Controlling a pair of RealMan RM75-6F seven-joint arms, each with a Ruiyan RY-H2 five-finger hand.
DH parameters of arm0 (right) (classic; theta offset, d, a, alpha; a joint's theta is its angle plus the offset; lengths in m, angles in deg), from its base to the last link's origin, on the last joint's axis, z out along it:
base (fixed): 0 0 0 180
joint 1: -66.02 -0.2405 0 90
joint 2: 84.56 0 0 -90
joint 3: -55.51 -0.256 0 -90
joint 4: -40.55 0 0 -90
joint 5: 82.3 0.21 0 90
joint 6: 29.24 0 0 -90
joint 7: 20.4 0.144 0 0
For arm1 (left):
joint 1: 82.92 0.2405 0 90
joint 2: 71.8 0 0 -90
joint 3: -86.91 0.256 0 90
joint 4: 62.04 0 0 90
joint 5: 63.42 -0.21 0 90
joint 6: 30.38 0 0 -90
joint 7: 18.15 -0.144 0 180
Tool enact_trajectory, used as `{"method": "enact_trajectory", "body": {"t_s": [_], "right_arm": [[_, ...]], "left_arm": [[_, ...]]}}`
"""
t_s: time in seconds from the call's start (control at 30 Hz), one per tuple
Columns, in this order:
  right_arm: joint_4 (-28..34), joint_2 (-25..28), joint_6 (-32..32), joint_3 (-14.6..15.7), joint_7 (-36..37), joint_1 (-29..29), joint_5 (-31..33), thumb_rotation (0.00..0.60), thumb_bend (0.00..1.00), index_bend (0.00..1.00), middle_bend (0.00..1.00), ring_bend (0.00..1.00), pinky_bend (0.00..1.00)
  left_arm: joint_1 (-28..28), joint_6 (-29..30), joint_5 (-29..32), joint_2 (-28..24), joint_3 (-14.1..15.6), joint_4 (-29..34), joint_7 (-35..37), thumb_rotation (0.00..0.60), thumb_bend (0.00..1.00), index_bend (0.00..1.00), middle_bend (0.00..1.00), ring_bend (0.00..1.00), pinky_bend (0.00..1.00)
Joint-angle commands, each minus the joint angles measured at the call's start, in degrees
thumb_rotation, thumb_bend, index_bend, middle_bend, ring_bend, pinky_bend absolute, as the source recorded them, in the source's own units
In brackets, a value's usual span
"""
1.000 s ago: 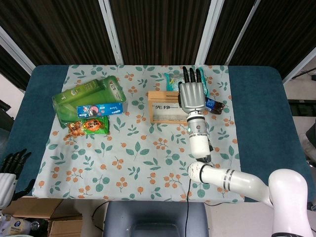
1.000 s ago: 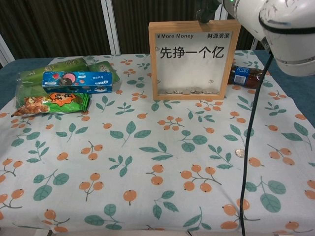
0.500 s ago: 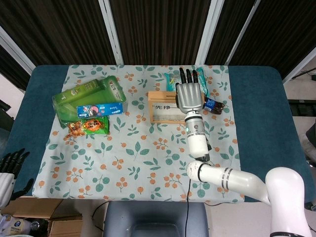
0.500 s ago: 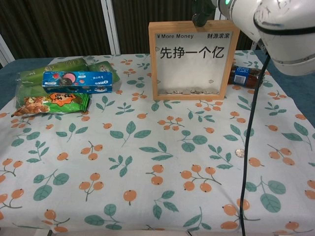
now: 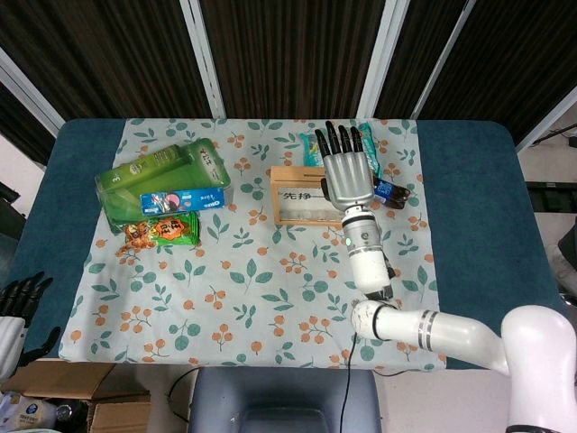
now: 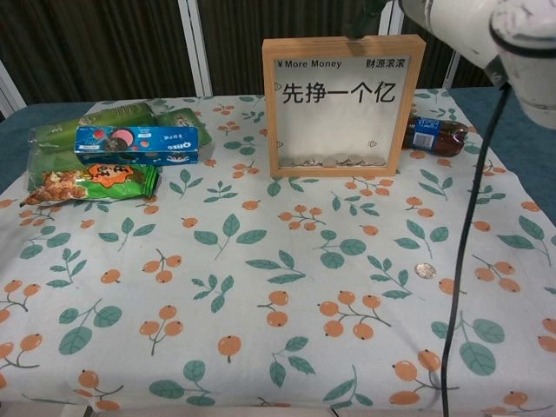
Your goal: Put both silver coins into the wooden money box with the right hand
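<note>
Above the wooden money box (image 5: 305, 194), my right hand (image 5: 349, 173) lay flat, fingers spread, hiding only the right end of its top edge. Left hand (image 5: 13, 311) was cut off at the frame edge, its grip unreadable. Coins sat at the box bottom; one silver coin (image 6: 424, 270) lay on the tablecloth (image 6: 261, 287).

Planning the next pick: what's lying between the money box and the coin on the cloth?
Nothing: in the chest view, only bare printed cloth separates the money box from the coin.

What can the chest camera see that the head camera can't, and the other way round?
Only the chest view shows the silver coin lying on the tablecloth, and coins inside the wooden money box. Only the head view shows the right robot hand flat above the box with fingers spread, and the left robot hand off the table's corner. Both show the box, the blue cookie box and the green snack bags.
</note>
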Motion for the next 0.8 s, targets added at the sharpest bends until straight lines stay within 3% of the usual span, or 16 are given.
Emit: {"method": "enact_trajectory", "body": {"t_s": [0.03, 0.13, 0.23, 0.47, 0.6, 0.8], "right_arm": [[10.72, 6.82, -5.68, 6.67, 11.46, 8.44, -15.80, 0.600, 0.49, 0.00, 0.04, 0.00, 0.00], [14.09, 9.92, -11.68, 13.82, 17.59, 15.10, -27.91, 0.600, 0.46, 0.00, 0.03, 0.00, 0.00], [13.64, 10.52, -18.67, 21.71, 22.74, 22.16, -38.73, 0.600, 0.46, 0.00, 0.02, 0.00, 0.00], [3.26, 5.83, -26.16, 33.67, 26.06, 34.21, -49.56, 0.600, 0.45, 0.00, 0.00, 0.00, 0.00], [-3.39, 2.11, -26.01, 36.44, 27.13, 38.40, -51.50, 0.600, 0.43, 0.00, 0.00, 0.00, 0.00], [-11.72, -3.52, -23.01, 36.01, 29.86, 41.56, -51.50, 0.600, 0.43, 0.00, 0.00, 0.00, 0.00]], "left_arm": [[-0.04, 0.06, -0.07, 0.09, -0.05, -0.02, -0.09, 0.600, 0.37, 0.00, 0.00, 0.00, 0.03], [-0.15, 0.16, -0.29, 0.25, -0.09, 0.15, -0.45, 0.600, 0.37, 0.00, 0.00, 0.00, 0.03], [-0.39, -0.13, -0.41, 0.38, -0.09, 0.59, -1.05, 0.600, 0.37, 0.00, 0.00, 0.00, 0.03], [-0.72, -0.23, -1.20, 0.91, 0.16, 1.16, -2.26, 0.600, 0.37, 0.00, 0.00, 0.00, 0.03], [-0.68, -0.07, -1.60, 1.14, 0.41, 1.20, -2.64, 0.600, 0.37, 0.00, 0.00, 0.00, 0.03], [-0.29, 0.03, -1.74, 1.70, 0.94, 0.43, -2.53, 0.600, 0.37, 0.00, 0.00, 0.00, 0.03]]}}
